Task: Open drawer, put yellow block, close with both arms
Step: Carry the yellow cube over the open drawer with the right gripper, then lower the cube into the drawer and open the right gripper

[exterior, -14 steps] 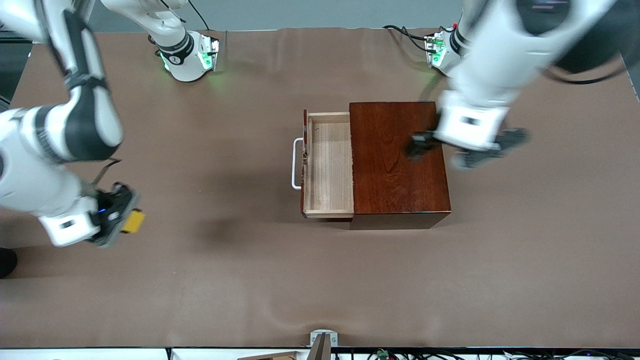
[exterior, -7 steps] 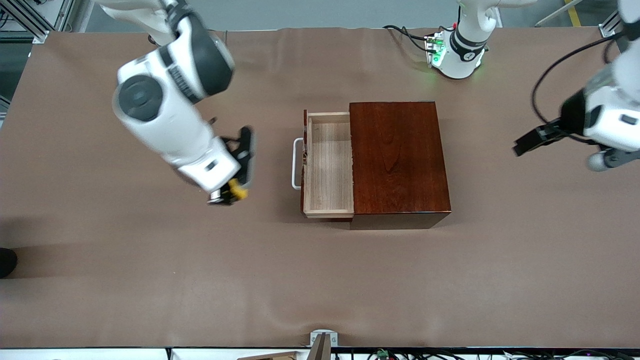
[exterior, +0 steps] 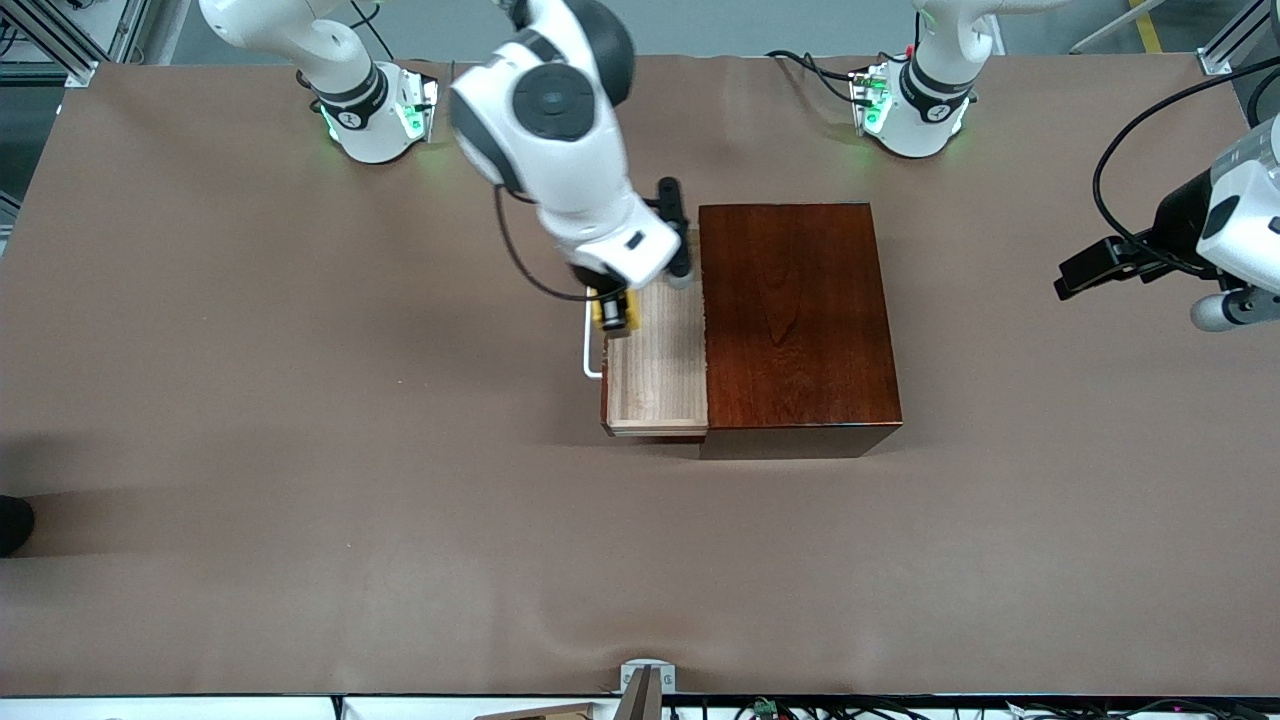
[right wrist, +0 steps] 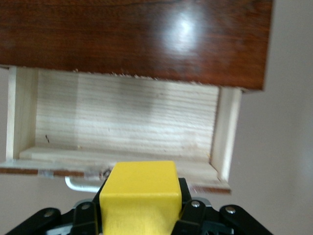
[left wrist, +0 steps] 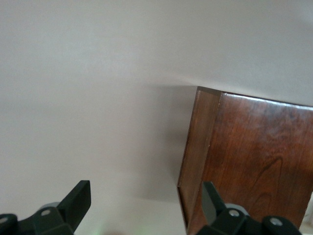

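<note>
The right gripper [exterior: 612, 310], black with two fingers, is held in the air over the handle edge of the pulled-out drawer [exterior: 660, 350], a shallow pale-wood tray with a dark reddish-brown front. Its fingers are closed on the small bright-yellow block [exterior: 608, 312], which is clamped between them and is not resting on anything. In the right wrist view, the block [right wrist: 138, 196] is seen directly before the camera, with a black finger [right wrist: 87, 219] pressed to each side. Just under the gripper, the white U-shaped handle [exterior: 590, 342] and the drawer front are found, and the bare wooden floor of the drawer [right wrist: 127, 122] lies a little past the block, toward the glossy dark mahogany box [exterior: 795, 320] in which the tray slides.

The left gripper [exterior: 1090, 268] is held well apart from the box, over the brown table cover [exterior: 300, 500] at the left arm's end of the table, where that arm waits. In the left wrist view, its two fingers [left wrist: 78, 199] are spread wide, nothing is held between them, and a corner of the box [left wrist: 254, 156] is seen past them.
</note>
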`<control>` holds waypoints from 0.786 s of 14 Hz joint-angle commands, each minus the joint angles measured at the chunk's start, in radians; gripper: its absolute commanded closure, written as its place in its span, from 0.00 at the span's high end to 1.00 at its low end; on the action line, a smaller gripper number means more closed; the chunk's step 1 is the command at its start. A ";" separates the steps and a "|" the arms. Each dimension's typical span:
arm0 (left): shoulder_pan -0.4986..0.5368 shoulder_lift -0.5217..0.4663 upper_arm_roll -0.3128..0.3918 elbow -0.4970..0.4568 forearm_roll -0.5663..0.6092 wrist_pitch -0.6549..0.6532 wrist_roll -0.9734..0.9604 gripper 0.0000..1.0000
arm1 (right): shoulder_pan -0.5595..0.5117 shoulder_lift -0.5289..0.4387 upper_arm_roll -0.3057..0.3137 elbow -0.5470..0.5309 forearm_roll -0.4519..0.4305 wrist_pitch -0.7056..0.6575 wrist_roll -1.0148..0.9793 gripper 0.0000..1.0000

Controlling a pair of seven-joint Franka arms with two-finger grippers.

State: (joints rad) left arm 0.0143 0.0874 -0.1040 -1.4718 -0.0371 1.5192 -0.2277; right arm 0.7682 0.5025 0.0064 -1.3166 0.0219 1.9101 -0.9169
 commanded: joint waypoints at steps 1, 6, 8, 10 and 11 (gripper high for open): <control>-0.016 -0.031 0.004 -0.030 0.011 0.038 0.108 1.00 | 0.013 0.069 -0.014 0.048 -0.013 0.016 0.003 0.00; -0.134 -0.038 0.122 -0.033 0.031 0.050 0.157 1.00 | 0.026 0.162 -0.014 0.079 -0.028 0.052 0.003 0.00; -0.129 -0.037 0.127 -0.033 0.029 0.055 0.182 1.00 | 0.039 0.186 -0.016 0.077 -0.048 0.059 0.003 0.00; -0.129 -0.035 0.127 -0.031 0.031 0.055 0.182 1.00 | 0.048 0.189 -0.016 0.074 -0.056 0.064 0.004 0.00; -0.129 -0.032 0.127 -0.028 0.031 0.055 0.180 1.00 | 0.048 0.192 -0.016 0.068 -0.057 0.073 0.010 0.00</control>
State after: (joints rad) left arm -0.1065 0.0805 0.0169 -1.4730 -0.0236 1.5566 -0.0641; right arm 0.7994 0.6797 0.0028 -1.2769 -0.0113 1.9861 -0.9165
